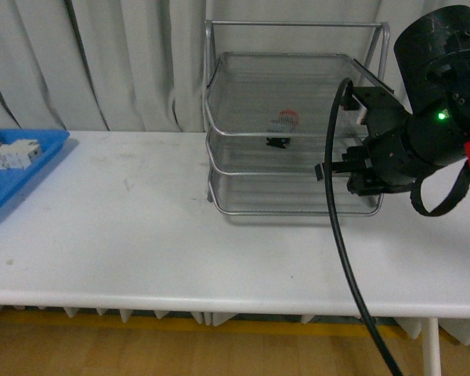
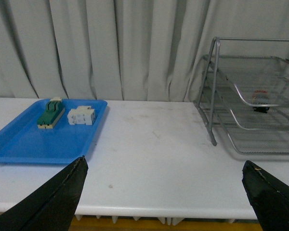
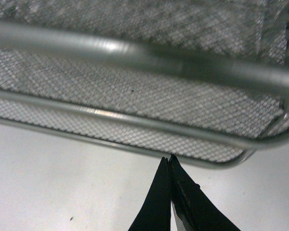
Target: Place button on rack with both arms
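Inside the rack (image 1: 294, 133), a silver wire-mesh frame with three stacked trays, the button (image 1: 280, 125) lies on the mesh of the middle tray, red cap above a small black body. Over on the flat blue plastic tray (image 2: 33, 142) rest a green-topped block (image 2: 50, 113) and a white blocky component (image 2: 82, 116). The right gripper (image 3: 169, 161) is pressed closed on a thin black piece, beside the lowest tray's rim. The left gripper (image 2: 164, 190) is spread wide above the white table (image 2: 154, 159).

Even, soft indoor light falls across the white table (image 1: 141, 235), casting only faint shadows. A green indicator LED (image 1: 441, 116) glows at right. In the right wrist view, the rack (image 3: 135, 53) rails blur at close range, with glare streaks.
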